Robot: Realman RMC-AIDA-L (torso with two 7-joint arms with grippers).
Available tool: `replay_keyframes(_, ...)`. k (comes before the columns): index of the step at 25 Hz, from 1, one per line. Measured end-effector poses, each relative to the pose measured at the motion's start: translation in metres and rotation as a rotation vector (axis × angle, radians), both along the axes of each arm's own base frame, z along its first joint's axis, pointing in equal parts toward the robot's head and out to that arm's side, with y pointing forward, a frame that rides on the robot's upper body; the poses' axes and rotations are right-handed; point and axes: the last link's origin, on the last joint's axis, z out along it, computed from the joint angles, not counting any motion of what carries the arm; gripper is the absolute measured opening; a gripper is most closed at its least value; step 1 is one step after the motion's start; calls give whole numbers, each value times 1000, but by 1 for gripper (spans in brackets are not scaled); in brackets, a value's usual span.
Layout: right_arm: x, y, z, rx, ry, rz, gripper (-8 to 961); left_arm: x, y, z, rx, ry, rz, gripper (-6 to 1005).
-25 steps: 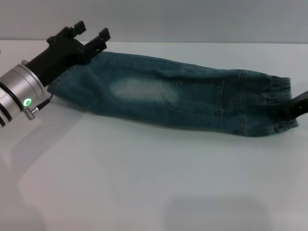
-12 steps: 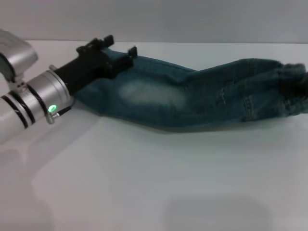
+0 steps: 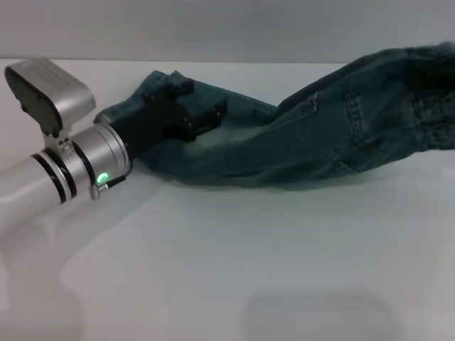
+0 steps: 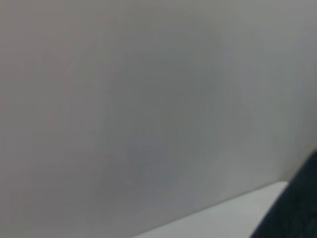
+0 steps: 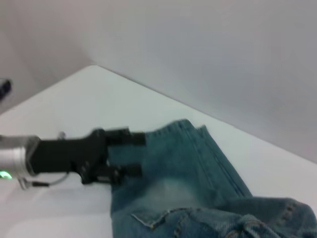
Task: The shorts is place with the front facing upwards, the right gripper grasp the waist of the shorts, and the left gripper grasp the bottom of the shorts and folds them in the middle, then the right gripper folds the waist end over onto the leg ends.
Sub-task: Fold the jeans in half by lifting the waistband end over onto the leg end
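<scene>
The blue-green denim shorts (image 3: 284,145) lie folded lengthwise on the white table (image 3: 234,263). Their leg ends (image 3: 135,106) rest on the table at the left. The waist (image 3: 430,57) hangs lifted off the table at the far right. My right gripper (image 3: 425,77) shows only as a dark blur in the gathered band, shut on it. From the right wrist, the waist (image 5: 237,223) is close below and the leg ends (image 5: 190,144) lie beyond. My left gripper (image 3: 195,106) lies low over the leg end, open, with both fingers (image 5: 130,137) spread across the denim.
A plain grey wall (image 3: 227,28) stands behind the table's far edge. The left wrist view shows the wall (image 4: 148,99), a strip of table (image 4: 223,218) and a dark shape (image 4: 299,208) in one corner. The left arm's silver wrist (image 3: 71,167) crosses the table's left side.
The waist end has risen off the table and swung up at the right, pulling the shorts with it. My left gripper has slid rightward and come down over the leg end.
</scene>
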Motion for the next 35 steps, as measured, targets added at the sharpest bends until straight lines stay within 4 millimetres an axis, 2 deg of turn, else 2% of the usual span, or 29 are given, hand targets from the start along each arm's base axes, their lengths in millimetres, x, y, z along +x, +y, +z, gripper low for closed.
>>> replay_keyframes(17,-39,7,9,-27,88,111,74,-6,-15,-20,-53,48,8,783)
replay_keyframes(27,-55,16,-2,-70,134,143,73,-7,-26,-31,-111,62,1,783)
replay_keyframes(35,-64,27,-16,-102,144,162,74,0,-45,-46,-198,31,-23,783)
